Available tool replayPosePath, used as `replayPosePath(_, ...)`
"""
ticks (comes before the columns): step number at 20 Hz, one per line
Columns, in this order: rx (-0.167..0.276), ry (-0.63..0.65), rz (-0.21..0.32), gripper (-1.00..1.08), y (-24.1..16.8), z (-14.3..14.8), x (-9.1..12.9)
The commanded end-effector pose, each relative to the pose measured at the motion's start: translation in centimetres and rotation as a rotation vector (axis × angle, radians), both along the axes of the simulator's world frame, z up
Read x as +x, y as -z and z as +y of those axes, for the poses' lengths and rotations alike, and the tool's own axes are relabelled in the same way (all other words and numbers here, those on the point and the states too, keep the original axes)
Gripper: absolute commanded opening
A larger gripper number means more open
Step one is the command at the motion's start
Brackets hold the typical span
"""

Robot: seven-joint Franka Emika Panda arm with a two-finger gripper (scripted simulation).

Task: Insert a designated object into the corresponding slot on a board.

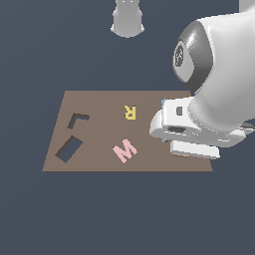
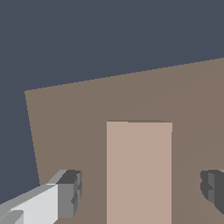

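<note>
Grasp approach: the hand (image 2: 140,188), fingers spread wide, straddles the pinkish-tan block (image 2: 139,175) on the board (image 1: 99,129); next, closing, then carrying to the slanted slot (image 1: 68,149).

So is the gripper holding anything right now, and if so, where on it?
Nothing is held. In the wrist view the gripper is open, its fingers standing apart on either side of the pale block, which lies on the board with a gap to each.

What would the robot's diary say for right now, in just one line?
phase: pre-grasp | gripper: open, a finger on each side of block | block: flat on board | slot: empty | not yet gripped
</note>
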State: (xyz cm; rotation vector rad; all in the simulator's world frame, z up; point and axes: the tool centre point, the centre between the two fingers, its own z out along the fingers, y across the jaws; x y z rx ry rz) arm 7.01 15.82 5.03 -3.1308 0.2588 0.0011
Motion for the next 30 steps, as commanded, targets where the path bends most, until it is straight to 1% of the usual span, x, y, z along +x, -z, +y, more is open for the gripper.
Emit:
replayPosePath(1, 0.0, 0.0, 0.0, 1.0, 0.1, 0.0, 0.0)
replayPosePath(10, 0.0, 0.002, -0.001, 1.0, 2.0, 0.1, 0.2)
replayPosePath(11, 0.0, 0.002, -0.001, -1.0, 2.0, 0.1, 0.2)
replayPosePath(24, 0.0, -0.001, 0.0, -1.0, 2.0, 0.1, 0.1)
replayPosePath(30, 0.0, -0.04, 0.0, -1.0, 2.0, 0.0, -0.6)
